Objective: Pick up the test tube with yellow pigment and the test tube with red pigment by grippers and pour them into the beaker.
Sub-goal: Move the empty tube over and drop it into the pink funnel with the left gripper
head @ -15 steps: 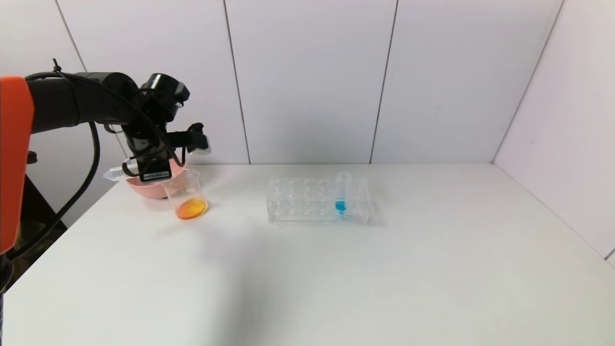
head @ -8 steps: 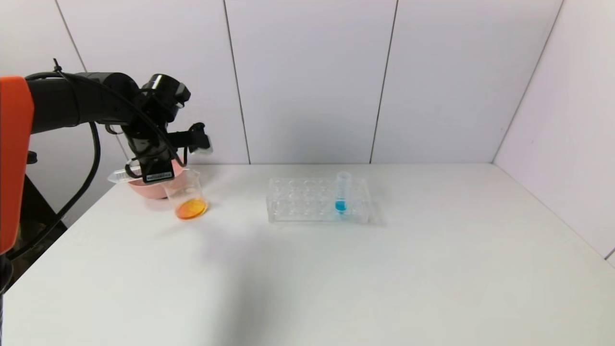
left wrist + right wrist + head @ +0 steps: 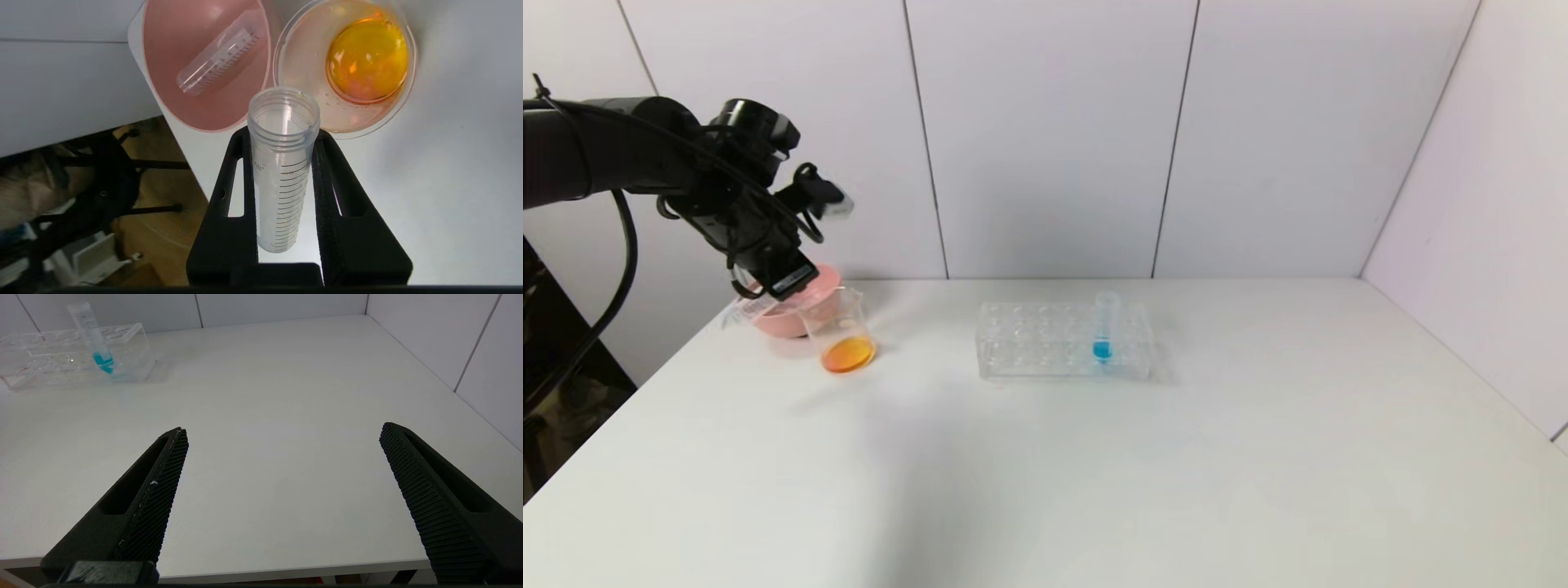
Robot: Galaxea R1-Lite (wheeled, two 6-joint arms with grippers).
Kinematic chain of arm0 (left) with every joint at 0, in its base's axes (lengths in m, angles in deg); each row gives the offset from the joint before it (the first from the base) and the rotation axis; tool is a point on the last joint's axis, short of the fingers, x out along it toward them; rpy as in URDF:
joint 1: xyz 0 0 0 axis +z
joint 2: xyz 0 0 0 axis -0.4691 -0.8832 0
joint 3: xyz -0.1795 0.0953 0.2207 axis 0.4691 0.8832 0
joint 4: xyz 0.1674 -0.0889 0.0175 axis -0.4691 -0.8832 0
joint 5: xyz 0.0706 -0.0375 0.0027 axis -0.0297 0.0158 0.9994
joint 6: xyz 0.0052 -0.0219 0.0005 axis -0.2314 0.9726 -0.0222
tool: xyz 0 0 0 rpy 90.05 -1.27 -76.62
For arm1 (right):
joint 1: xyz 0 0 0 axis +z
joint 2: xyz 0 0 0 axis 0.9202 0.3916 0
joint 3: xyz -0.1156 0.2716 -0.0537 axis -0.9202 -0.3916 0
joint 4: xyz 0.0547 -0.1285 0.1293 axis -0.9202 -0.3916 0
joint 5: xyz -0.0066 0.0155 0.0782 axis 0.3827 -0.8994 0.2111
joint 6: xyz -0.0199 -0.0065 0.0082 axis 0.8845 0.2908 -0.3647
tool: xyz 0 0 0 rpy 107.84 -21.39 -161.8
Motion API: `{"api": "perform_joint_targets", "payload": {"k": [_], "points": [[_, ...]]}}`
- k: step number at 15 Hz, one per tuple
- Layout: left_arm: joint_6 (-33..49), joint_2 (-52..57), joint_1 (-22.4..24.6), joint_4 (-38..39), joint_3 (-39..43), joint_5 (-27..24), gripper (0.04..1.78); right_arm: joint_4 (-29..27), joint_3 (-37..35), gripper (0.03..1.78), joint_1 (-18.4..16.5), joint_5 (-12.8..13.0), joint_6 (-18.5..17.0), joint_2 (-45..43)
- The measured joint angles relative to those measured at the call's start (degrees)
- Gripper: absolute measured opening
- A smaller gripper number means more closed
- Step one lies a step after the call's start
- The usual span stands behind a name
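Beaker (image 3: 840, 331) upright at table's (image 3: 1094, 474) left rear, orange liquid inside, touching pink bowl (image 3: 783, 318) — one empty tube (image 3: 218, 59) lies there. Left gripper (image 3: 282, 143) clamped on an emptied test tube (image 3: 282, 171) above the bowl. Right gripper (image 3: 282, 437) parked low — fingers wide apart, nothing held.

Left gripper (image 3: 768, 296) grips empty tube (image 3: 745, 309) over pink bowl (image 3: 783, 318).

Glossy clear beaker (image 3: 345, 65), matt pink bowl (image 3: 171, 45), textured tool pads (image 3: 163, 490).
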Motion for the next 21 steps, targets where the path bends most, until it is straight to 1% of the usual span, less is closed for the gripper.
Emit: {"api": "perform_joint_targets", "payload": {"k": [1,3,6,8,10,12,13,15,18,20,21], "points": [[5.29,1.07,0.74,1.16,0.88,-0.94,0.42,0.0,0.0,1.71,0.0,0.0,0.0,0.0],[16.76,3.78,2.45,7.34,4.61,-2.71,0.42,0.0,0.0,1.71,0.0,0.0,0.0,0.0],[31.71,9.86,3.64,22.66,16.1,-3.64,0.42,0.0,0.0,1.71,0.0,0.0,-0.02,0.0],[37.16,14.14,4.06,33.41,25.72,-2.88,0.42,0.0,0.0,1.71,0.0,0.0,-0.02,0.0],[38.74,17.47,4.32,46.67,36.15,-0.45,0.42,0.0,0.0,1.71,0.0,0.01,0.0,0.0],[38.28,19.21,4.5,62.1,45.79,2.34,0.42,0.0,0.0,1.71,0.0,0.0,-0.02,0.0],[37.75,19.32,4.61,69.54,49.35,3.35,0.42,0.0,0.0,1.71,0.0,0.0,0.0,0.0],[37.25,17.58,4.64,82.43,53.35,4.79,0.42,-0.02,0.0,1.71,0.0,0.0,0.0,0.0],[37.23,11.76,4.8,94.04,54.99,6.5,0.42,-0.02,0.0,1.71,0.0,0.0,-0.02,0.0],[37.29,6.89,4.95,98.73,54.38,7.28,0.42,0.0,0.0,1.71,0.0,0.0,0.0,0.0],[37.67,4.61,5.03,99.52,53.44,7.5,0.42,0.0,0.0,1.71,0.0,0.0,0.0,0.0]]}}
